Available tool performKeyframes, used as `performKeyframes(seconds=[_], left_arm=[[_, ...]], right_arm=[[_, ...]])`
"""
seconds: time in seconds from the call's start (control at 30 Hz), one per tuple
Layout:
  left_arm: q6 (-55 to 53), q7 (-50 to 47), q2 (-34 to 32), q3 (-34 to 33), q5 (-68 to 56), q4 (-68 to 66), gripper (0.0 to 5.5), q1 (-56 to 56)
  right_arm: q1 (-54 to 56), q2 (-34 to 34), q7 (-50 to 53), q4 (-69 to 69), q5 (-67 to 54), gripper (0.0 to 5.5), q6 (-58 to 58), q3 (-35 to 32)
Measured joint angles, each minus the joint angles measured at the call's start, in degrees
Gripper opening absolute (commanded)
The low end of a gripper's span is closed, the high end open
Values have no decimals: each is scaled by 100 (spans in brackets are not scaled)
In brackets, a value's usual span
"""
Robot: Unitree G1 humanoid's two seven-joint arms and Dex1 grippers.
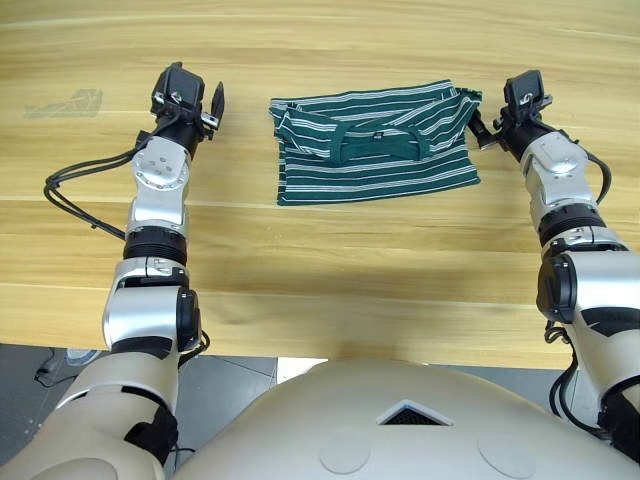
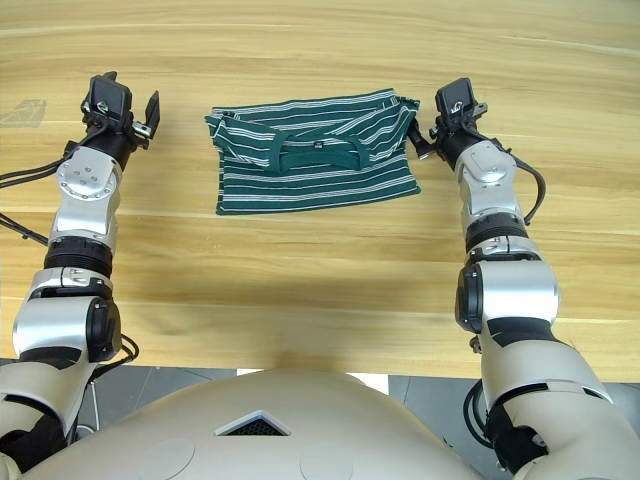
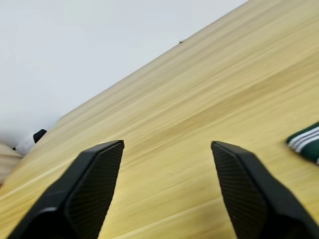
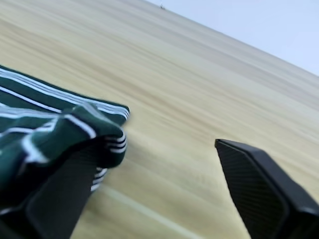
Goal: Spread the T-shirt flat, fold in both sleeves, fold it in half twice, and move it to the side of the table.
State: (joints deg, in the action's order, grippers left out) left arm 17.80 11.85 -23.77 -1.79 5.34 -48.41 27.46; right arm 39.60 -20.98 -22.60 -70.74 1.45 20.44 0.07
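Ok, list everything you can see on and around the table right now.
T-shirt: one, dark green with white stripes, partly folded, centre of the table.
table: one, light wood, under everything.
cable: one bundle, black, attached to the left arm, looping in the air beside it.
left claw: one, black, open, over bare table left of the T-shirt, apart from it.
right claw: one, black, open, at the T-shirt's right edge; fabric seems to lie over one finger.
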Motion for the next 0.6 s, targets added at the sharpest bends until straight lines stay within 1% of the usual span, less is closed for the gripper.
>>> performKeyframes(seconds=[0.13,0.27,0.33,0.37,0.47,0.53,0.6], left_arm=[[209,200,53,-2,-133,630,433,-301],[280,464,67,91,-179,1749,496,-784],[189,508,-13,94,-167,2379,520,-1071],[99,560,-81,58,-171,2792,539,-1273],[-207,669,-265,-47,-220,3799,539,-1776],[-394,727,-334,-76,-208,4337,539,-2033],[-563,770,-437,-76,-102,4834,539,-2331]], right_arm=[[-124,15,2,2,201,538,39,90],[-167,-14,37,133,469,540,268,319],[-294,-176,144,341,816,540,502,615],[-378,-366,193,539,1116,540,666,861],[-711,-1062,235,1305,1931,540,943,1510],[-1046,-1571,85,2117,2257,540,966,1768],[-1507,-2171,-338,3164,2443,540,825,1852]])
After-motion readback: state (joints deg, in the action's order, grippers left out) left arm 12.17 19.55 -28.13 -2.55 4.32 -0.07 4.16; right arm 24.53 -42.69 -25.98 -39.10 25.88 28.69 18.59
